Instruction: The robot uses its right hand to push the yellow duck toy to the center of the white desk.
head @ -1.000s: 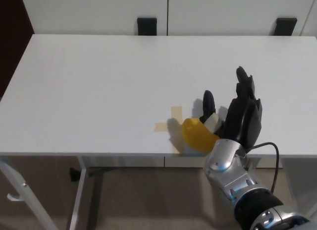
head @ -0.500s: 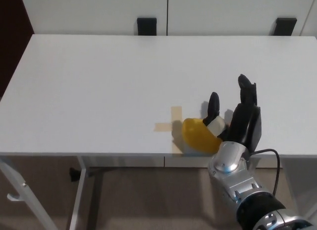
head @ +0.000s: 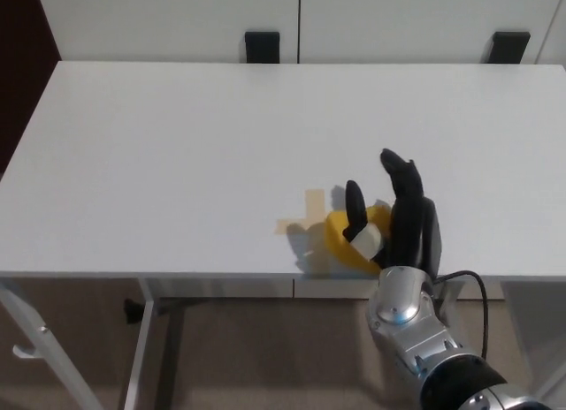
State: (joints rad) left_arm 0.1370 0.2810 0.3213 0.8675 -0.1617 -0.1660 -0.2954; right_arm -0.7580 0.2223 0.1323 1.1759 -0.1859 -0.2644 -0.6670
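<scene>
Push step is in progress. The right robot hand stands edge-on at the near rim of the white surface, fingers spread and holding nothing, with the thumb lying over the top of the yellow duck toy and the two long fingers upright at the toy's 3 o'clock side. The toy sits close to the near edge, just at 4 o'clock of a tan tape cross; whether it already overlaps the tape cannot be settled from this angle, as the thumb covers its middle. Judgement: contact is made, but the toy remains well short of the middle of the surface, which lies toward 11 o'clock from it. The next move calls for a steady sweep in that direction with the palm kept low behind the toy, so it slides rather than rolls out from under the thumb. Against the earlier frame, the hand has shifted toward 9 o'clock and now hides more of the toy; the toy itself has moved little, if at all. The left robot hand is not in view.
</scene>
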